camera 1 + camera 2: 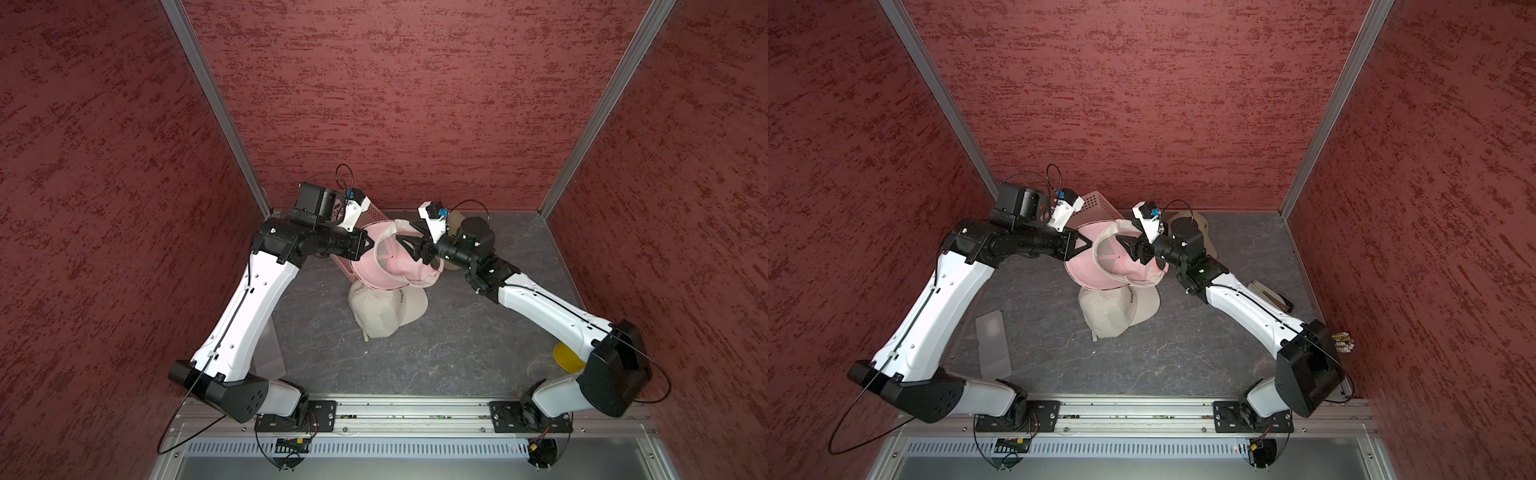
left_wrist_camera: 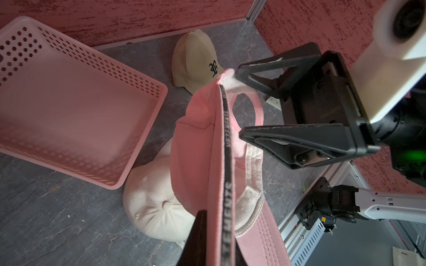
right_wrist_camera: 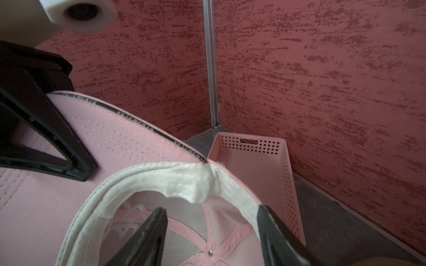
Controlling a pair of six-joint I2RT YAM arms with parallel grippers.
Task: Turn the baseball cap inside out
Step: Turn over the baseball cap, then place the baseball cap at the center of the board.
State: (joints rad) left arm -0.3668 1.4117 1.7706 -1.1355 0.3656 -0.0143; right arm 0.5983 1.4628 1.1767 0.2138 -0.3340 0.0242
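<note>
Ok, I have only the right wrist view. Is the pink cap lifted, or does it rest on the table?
Observer: Lifted, it seems; the pink cap hangs above a cream cap that lies on the table.
Operator: Are there other caps that I cannot see?
Observer: One more: a tan cap with a black logo lies near the back wall.

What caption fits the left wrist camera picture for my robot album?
The left end effector pinches the pink cap by its brim while the open right end effector reaches inside.
</note>
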